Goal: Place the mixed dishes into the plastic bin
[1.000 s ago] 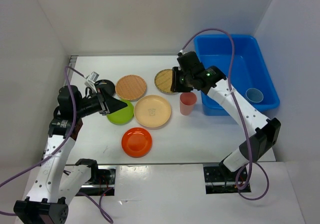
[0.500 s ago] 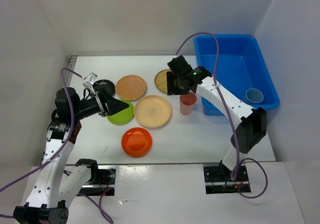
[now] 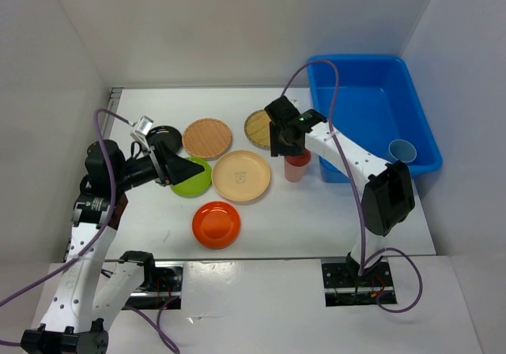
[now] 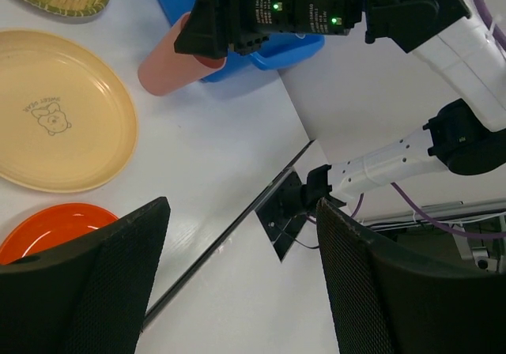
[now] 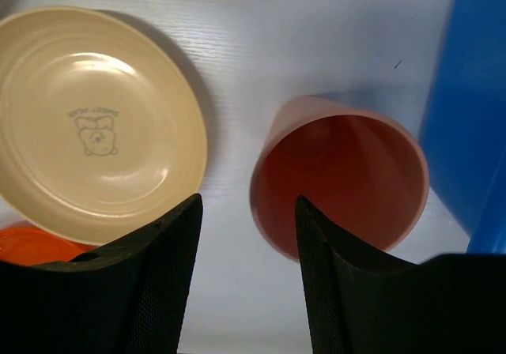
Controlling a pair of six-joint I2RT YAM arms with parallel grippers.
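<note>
Top external view: the cream plate (image 3: 241,175) lies near the middle of the white table (image 3: 332,212), and everything else sits around it. The lime green plate (image 3: 194,184) lies just left of the cream plate, and the orange plate (image 3: 216,224) just beside it on the near-left. The light wood plate (image 3: 207,137) lies beyond the cream plate to its left. The woven bamboo plate (image 3: 257,125) lies beyond it to its right, partly under the right arm. The black plate (image 3: 164,137) is farther left, past the wood one. The pink cup (image 3: 297,168) stands upright just right of the cream plate. The plastic bin (image 3: 371,105) is well to the cream plate's right, with the blue cup (image 3: 402,150) standing inside it.

The right gripper (image 5: 247,212) hangs over the pink cup with its jaws parted and nothing clamped. In the right wrist view one finger is over the cup's mouth and the other is outside it, on the cream plate's side. Whether either finger touches the rim cannot be told.

The left gripper (image 4: 241,212) is above the lime green plate, left of the cream plate. Its jaws are spread wide and empty.
</note>
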